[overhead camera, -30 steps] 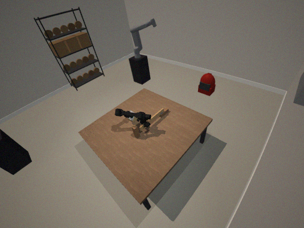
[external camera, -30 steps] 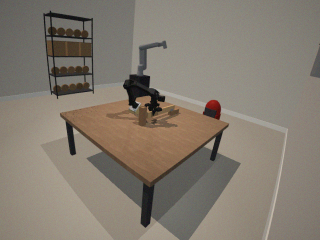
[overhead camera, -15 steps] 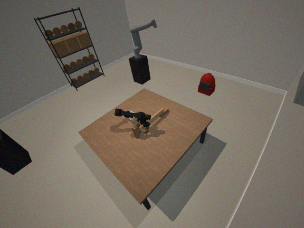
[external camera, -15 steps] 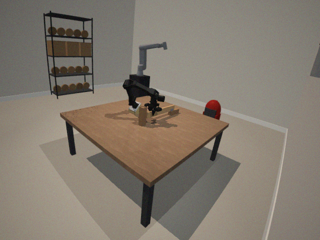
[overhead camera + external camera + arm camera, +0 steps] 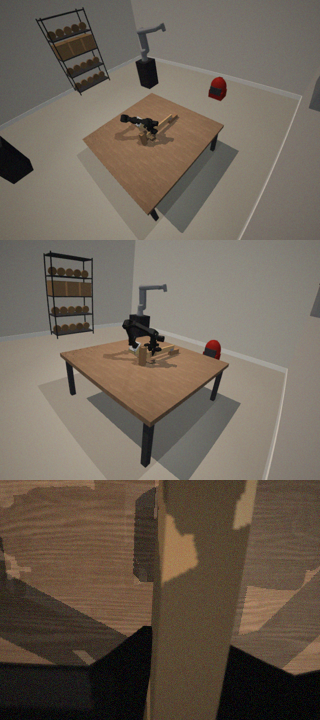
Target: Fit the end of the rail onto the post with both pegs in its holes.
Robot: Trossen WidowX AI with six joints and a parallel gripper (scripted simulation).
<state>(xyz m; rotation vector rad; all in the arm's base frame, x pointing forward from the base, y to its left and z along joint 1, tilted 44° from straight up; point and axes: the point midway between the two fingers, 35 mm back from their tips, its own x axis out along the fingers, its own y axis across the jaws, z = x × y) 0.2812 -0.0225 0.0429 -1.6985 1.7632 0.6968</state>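
The long pale rail point(image 5: 164, 122) point(image 5: 167, 349) point(image 5: 200, 605) is held above the table, with its near end beside the upright wooden post point(image 5: 143, 139) point(image 5: 142, 357). Its far end is at the low footboard block point(image 5: 174, 119) point(image 5: 174, 352); the top and exterior views are too small to show how it sits in the bracket. My gripper point(image 5: 153, 134) point(image 5: 153, 353) point(image 5: 169, 635) is shut on the rail near the post, with one black finger on each side. The pegs, the holes and any gap between rail end and post are hidden or too small to make out.
The arm's base point(image 5: 134, 346) stands on the table point(image 5: 155, 175) point(image 5: 144, 392), behind the post and to the left of the rail. Shadows of the arm and rail fall around the post. A shelf rack, another robot on a black pedestal and a red object stand beyond the table.
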